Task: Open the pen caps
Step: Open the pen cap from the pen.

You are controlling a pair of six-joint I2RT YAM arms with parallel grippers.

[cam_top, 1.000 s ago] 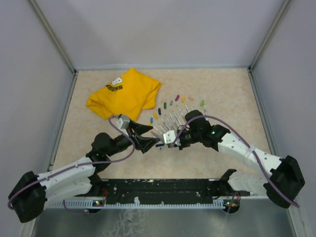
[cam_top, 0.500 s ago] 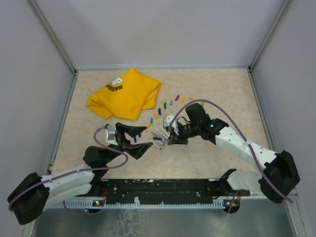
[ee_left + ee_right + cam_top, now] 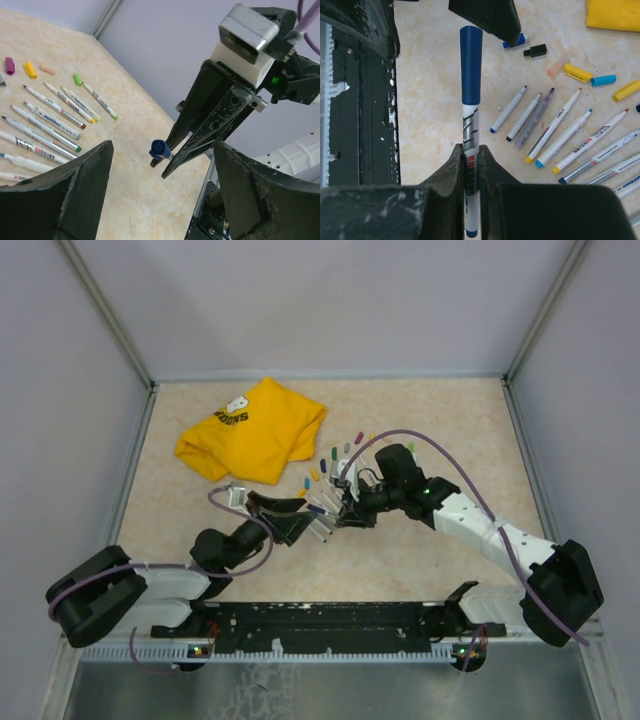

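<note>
My right gripper is shut on a white pen with a blue cap on its far end. In the left wrist view that blue cap points end-on at the camera, between my left gripper's fingers. My left gripper is open and empty, its jaws wide on either side of the cap without touching it. In the top view the left gripper and the right gripper meet at the table's middle. Uncapped pens lie in a row, with loose caps beyond them.
A yellow T-shirt lies at the back left. More pens and purple, yellow, pink and green caps lie on the beige table. A black rail runs along the near edge.
My left gripper has turned a little, nearly in place, its open jaws around the blue cap. My right gripper shifted slightly back and holds the pen throughout.
</note>
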